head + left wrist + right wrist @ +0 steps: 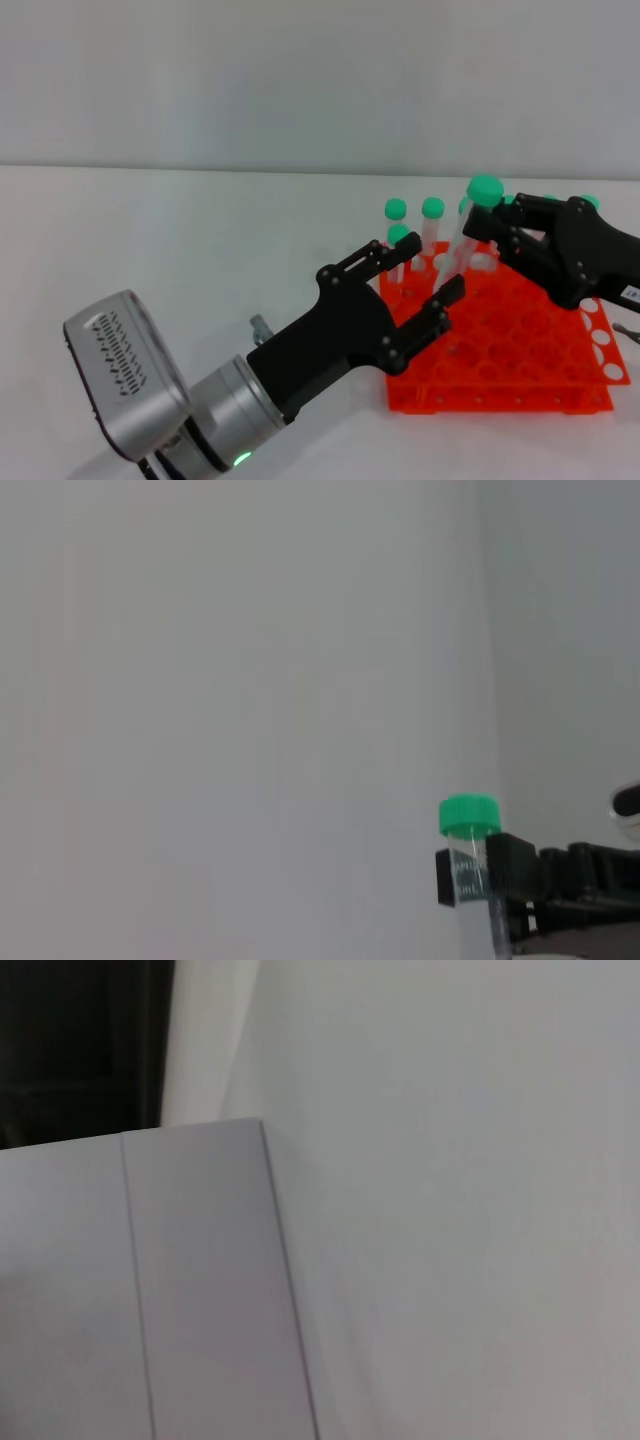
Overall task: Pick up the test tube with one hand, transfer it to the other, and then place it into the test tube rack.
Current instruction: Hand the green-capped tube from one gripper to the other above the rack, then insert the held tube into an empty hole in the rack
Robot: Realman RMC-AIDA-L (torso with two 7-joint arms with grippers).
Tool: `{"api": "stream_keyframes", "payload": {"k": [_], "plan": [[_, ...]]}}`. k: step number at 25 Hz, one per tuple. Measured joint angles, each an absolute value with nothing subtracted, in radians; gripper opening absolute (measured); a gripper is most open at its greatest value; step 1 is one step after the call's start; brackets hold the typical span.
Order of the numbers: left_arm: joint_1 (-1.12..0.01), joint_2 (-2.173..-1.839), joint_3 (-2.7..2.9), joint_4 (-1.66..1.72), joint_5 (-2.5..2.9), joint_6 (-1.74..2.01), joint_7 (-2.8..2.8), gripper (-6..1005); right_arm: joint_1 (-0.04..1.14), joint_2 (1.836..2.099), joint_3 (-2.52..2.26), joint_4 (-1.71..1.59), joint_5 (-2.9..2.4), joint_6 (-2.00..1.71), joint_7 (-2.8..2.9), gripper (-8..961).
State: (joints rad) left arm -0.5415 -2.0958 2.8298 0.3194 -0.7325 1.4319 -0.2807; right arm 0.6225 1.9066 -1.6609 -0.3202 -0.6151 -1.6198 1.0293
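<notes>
Right tool over the far right part of the test tube rack, fingers pinched on the test tube just under its green cap; tube upright with a slight tilt, held above the rack holes; same grip visible in the left wrist view, cap above the black fingers. Left tool at the rack's near left edge, fingers partly open, holding nothing, near the tube's lower end; other green-capped tubes stand in the rack's far rows; rack sits on the white tabletop.

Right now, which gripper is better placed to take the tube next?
Left. The right gripper already holds the test tube above the test tube rack; the left gripper is open just beside the tube.
</notes>
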Motion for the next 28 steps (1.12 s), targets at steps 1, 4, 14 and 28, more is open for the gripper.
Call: {"api": "stream_keyframes", "payload": {"k": [1, 4, 14, 28], "plan": [[-0.533, -2.096, 2.830, 0.319, -0.738, 1.434, -0.278, 387, 0.621, 1.908, -1.652, -0.320, -0.615, -1.618, 1.029, 222], [-0.508, -2.096, 2.828, 0.320, -0.766, 1.437, -0.265, 518, 0.614, 1.915, -1.620, -0.320, -0.618, -1.615, 1.023, 226], [-0.345, -2.094, 2.828, 0.312, -0.875, 1.445, -0.250, 734, 0.600, 1.964, -1.577, -0.321, -0.616, -1.510, 0.936, 239], [-0.093, -2.092, 2.824, 0.243, -1.118, 1.520, -0.249, 846, 0.620, 2.027, -1.581, -0.348, -0.608, -1.237, 0.762, 257]]}}
